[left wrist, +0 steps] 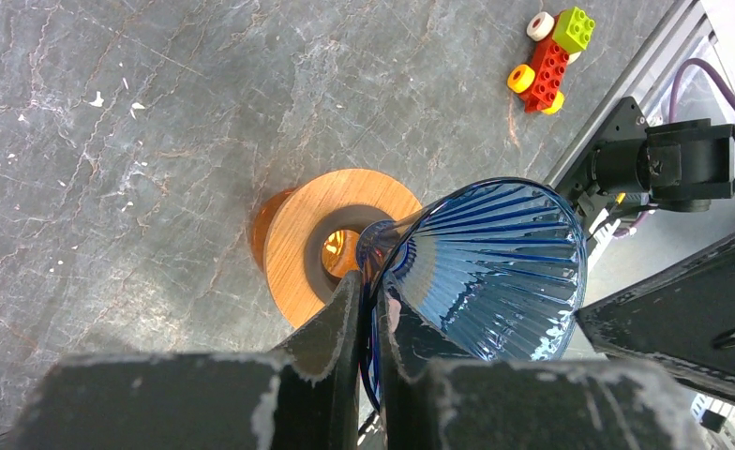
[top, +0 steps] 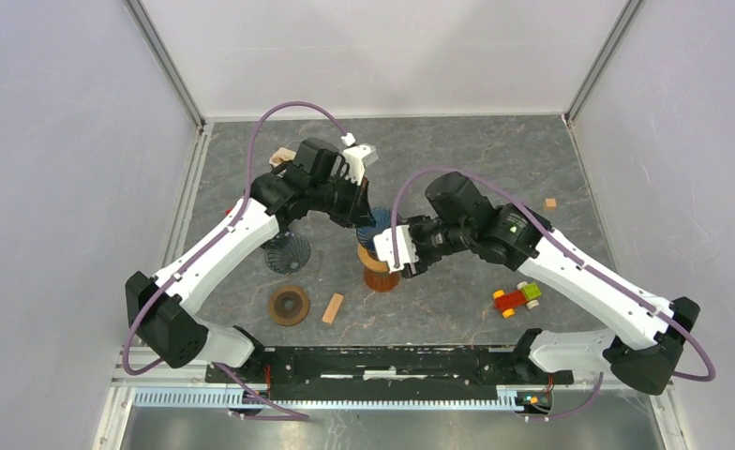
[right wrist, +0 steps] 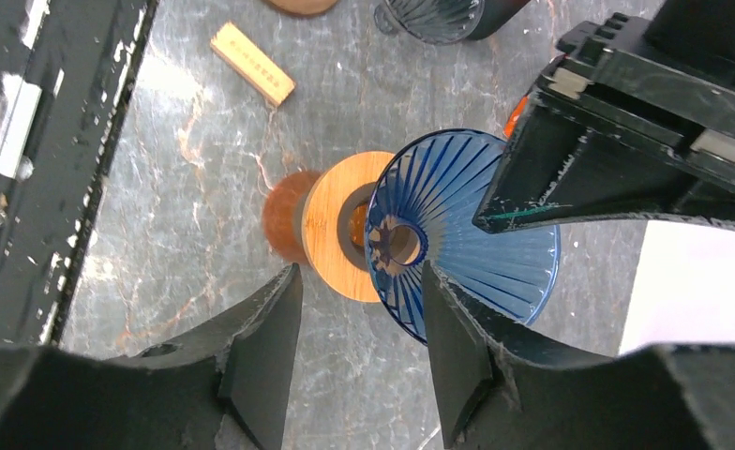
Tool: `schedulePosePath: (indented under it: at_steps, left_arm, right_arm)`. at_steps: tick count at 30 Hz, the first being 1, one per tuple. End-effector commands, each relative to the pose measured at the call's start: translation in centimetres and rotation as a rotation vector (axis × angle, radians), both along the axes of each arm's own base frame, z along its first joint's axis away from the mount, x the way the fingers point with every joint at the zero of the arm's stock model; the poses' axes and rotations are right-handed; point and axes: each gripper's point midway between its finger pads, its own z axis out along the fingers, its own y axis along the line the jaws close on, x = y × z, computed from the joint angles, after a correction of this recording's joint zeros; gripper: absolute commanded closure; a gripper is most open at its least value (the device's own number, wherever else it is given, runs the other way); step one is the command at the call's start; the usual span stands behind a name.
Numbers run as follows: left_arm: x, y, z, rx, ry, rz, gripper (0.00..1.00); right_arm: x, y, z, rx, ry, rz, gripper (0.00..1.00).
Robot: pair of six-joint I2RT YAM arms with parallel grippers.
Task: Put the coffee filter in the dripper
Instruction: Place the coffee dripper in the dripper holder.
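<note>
The coffee filter [left wrist: 495,262], a blue ribbed cone, hangs tilted with its narrow end over the hole of the dripper [left wrist: 298,244], a wooden ring on an amber base. My left gripper [left wrist: 371,291] is shut on the cone's rim, one finger inside and one outside. From above, the coffee filter [top: 380,225] sits just over the dripper [top: 380,272] at mid-table. My right gripper [right wrist: 359,281] is open, its fingertips just short of the dripper [right wrist: 331,225], and its right finger [right wrist: 448,337] lies beside the lower edge of the coffee filter [right wrist: 467,225].
A dark ribbed cone [top: 287,251] and a brown ring [top: 289,305] stand left of the dripper, with a wooden block [top: 332,307] beside them. A toy car of bricks [top: 517,298] lies to the right. A small block [top: 550,202] sits further back.
</note>
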Motion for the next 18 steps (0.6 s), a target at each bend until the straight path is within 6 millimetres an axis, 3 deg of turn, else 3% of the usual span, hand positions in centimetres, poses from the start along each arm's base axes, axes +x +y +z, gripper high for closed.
schedulePosePath:
  at_steps: [1,7,10,18]
  left_arm:
    - [0.2,-0.8,1.9,-0.04,-0.033,-0.021,0.98]
    - [0.1,-0.7,2.2,-0.042,-0.034,-0.027,0.98]
    - [-0.1,-0.8,2.2,-0.046,-0.029,-0.031,0.98]
    - [-0.1,-0.6,1.4,-0.025,-0.024,-0.035,0.98]
  right_arm:
    - [0.9,-0.1,-0.2,-0.08,-0.124,-0.002,0.46]
    - [1.3,0.4,-1.1,-0.137,-0.183,-0.017,0.61]
    - [1.5,0.7,-1.1,-0.15,-0.203,-0.021,0.77]
    - [1.3,1.3,-2.3,-0.152,-0.185,-0.012,0.93]
